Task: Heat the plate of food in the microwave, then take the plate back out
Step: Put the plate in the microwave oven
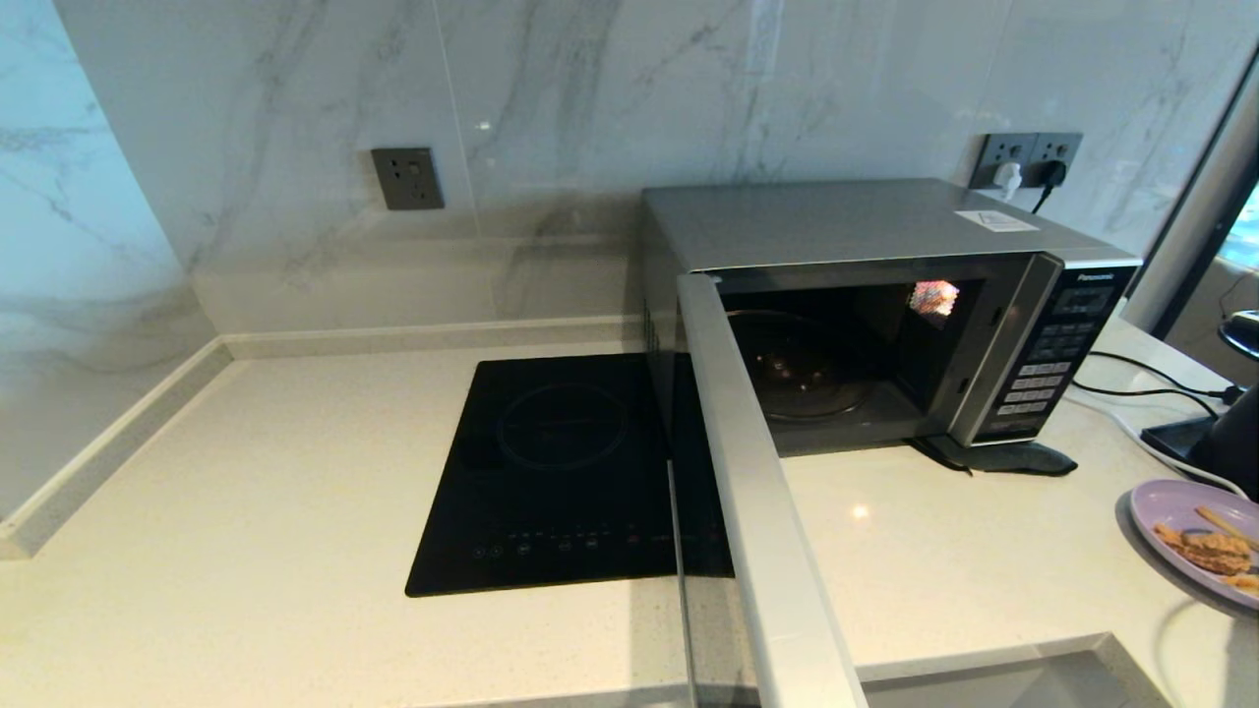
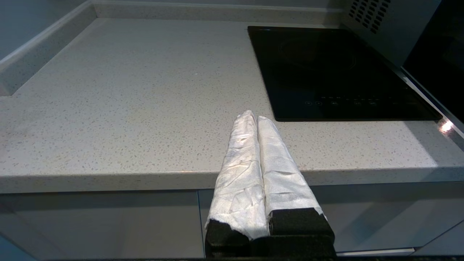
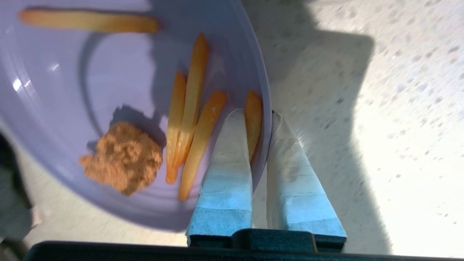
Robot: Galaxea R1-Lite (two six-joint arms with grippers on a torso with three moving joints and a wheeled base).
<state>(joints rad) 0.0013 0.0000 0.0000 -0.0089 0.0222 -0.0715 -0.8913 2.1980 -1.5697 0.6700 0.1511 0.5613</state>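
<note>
The silver microwave (image 1: 866,221) stands at the back right with its door (image 1: 748,472) swung wide open toward me; the cavity and glass turntable (image 1: 802,379) hold nothing. The lilac plate of food (image 1: 1161,506) is at the counter's far right edge, partly cut off. In the right wrist view the plate (image 3: 108,83) carries orange fries (image 3: 195,108) and a brown breaded piece (image 3: 123,157). My right gripper (image 3: 258,114) is shut on the plate's rim, one finger inside, one outside. My left gripper (image 2: 256,116) is shut on nothing, over the counter's front edge left of the hob.
A flat black induction hob (image 1: 561,472) lies left of the microwave, partly behind the open door. Cables (image 1: 1141,379) and a dark object (image 1: 1175,438) sit at the right, beside the plate. A recessed sink edge (image 1: 984,678) runs along the front. Wall sockets (image 1: 1028,157) are behind the microwave.
</note>
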